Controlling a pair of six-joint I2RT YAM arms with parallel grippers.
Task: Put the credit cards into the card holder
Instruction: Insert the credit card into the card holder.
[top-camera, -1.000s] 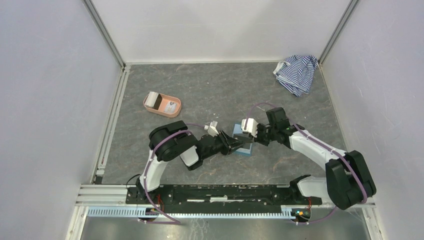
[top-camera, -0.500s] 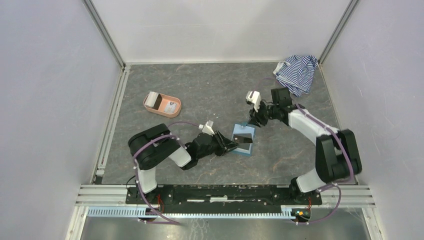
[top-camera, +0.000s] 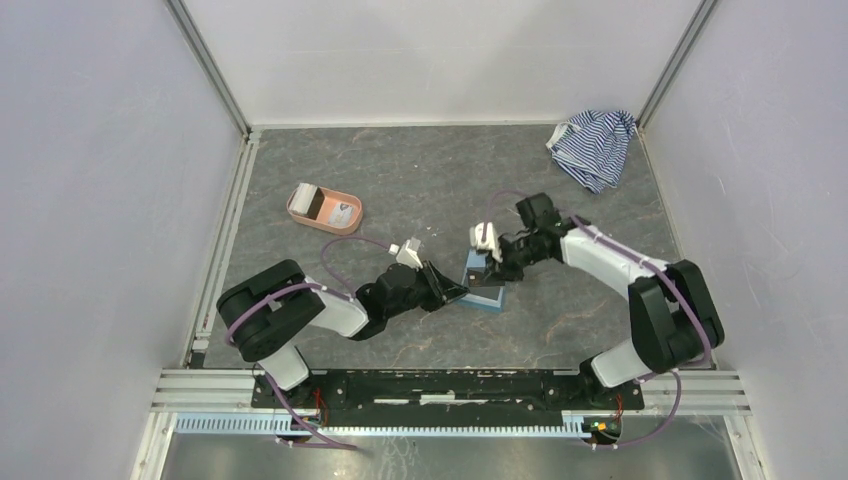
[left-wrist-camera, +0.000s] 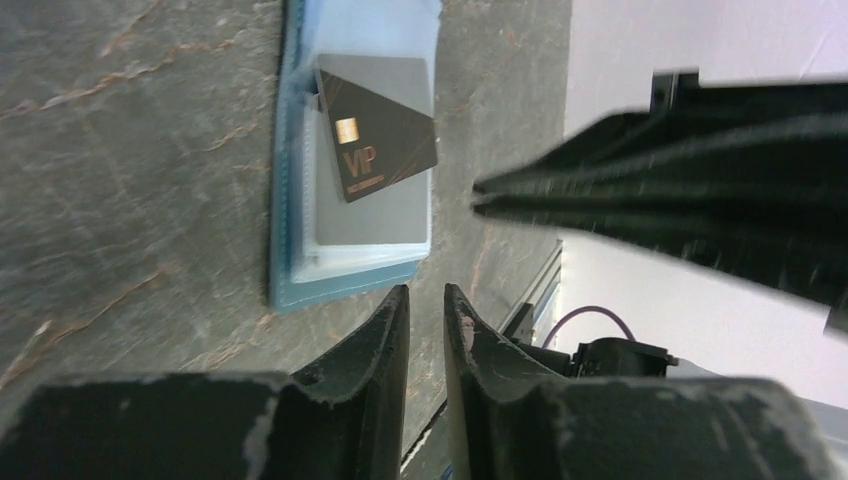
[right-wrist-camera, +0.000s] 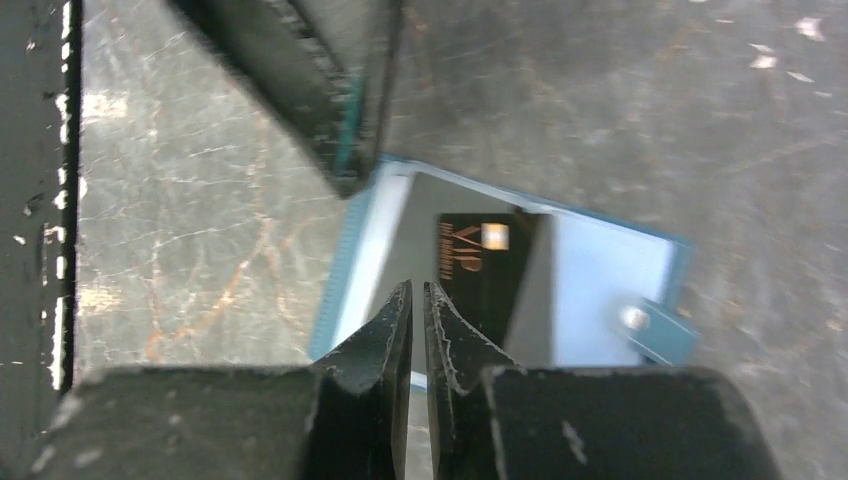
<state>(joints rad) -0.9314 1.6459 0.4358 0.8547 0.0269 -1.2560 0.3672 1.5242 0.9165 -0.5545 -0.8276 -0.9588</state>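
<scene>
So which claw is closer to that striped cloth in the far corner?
Right. The right gripper hovers at the card holder's far side, towards the striped cloth; the left gripper is at its near-left edge, farther off.

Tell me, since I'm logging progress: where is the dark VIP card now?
The dark VIP card lies tilted on the open card holder, mid-table in the top view, between the left gripper and right gripper.

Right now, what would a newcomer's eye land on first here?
The open teal card holder at centre, a dark VIP card lying askew on its inside. The left end effector and right end effector sit close on either side of it, holding nothing. Further off: a pink tray at left, a striped cloth in the far right corner.
</scene>
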